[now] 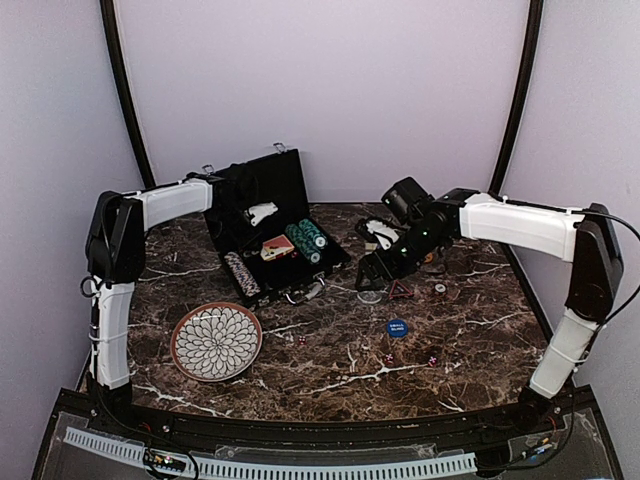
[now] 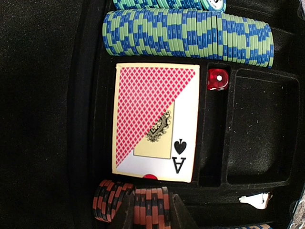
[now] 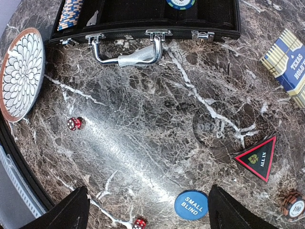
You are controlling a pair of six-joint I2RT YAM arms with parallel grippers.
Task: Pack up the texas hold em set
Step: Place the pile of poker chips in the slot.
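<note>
Right wrist view: right claw point(image 3: 147, 191) hung released over the marble table point(image 3: 143, 119), blue button point(image 3: 191, 205) at its 4 o'clock, red die point(image 3: 73, 123) at 10 o'clock, black case point(image 3: 143, 24) at 12 o'clock. Inside the case the left claw point(image 2: 151, 205) clenched red chips point(image 2: 110, 202), card deck point(image 2: 156, 121) at its 12 o'clock.

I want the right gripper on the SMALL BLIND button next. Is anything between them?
Nothing visible. The right gripper is open above the SMALL BLIND button, which lies on the bare marble table near one finger. The red die and ALL IN triangle lie apart from it.
</note>
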